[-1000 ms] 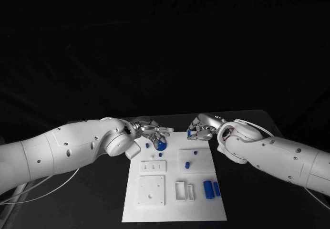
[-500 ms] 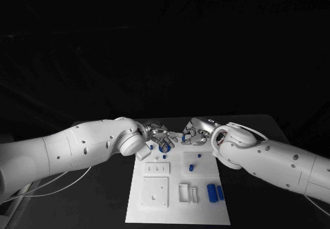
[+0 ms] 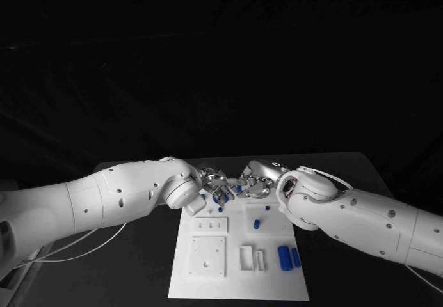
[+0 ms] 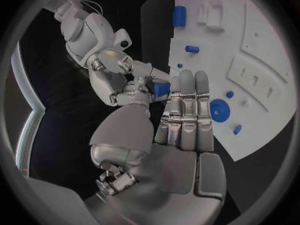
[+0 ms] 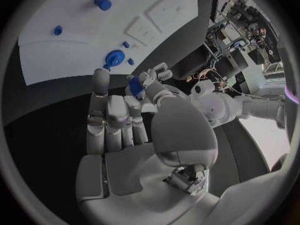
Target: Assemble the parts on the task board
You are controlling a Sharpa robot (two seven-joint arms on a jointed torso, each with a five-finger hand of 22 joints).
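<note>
My left hand and right hand meet fingertip to fingertip just above the far end of the white task board. Between them is a small blue part, also seen in the right wrist view. Fingers of the right hand grip it and the left hand is still part open. Below them a blue disc sits on the board beside small blue pegs. A short blue peg stands mid-board, and two blue cylinders lie near the right edge.
White raised blocks on the board: a slotted one, a square plate and a bracket. Black table surrounds the board. Both forearms lean in over the board's far corners.
The two hands have closed the gap between them: the left has moved right but is still over the blue disc, the right has moved left, and they now touch at the small blue part.
</note>
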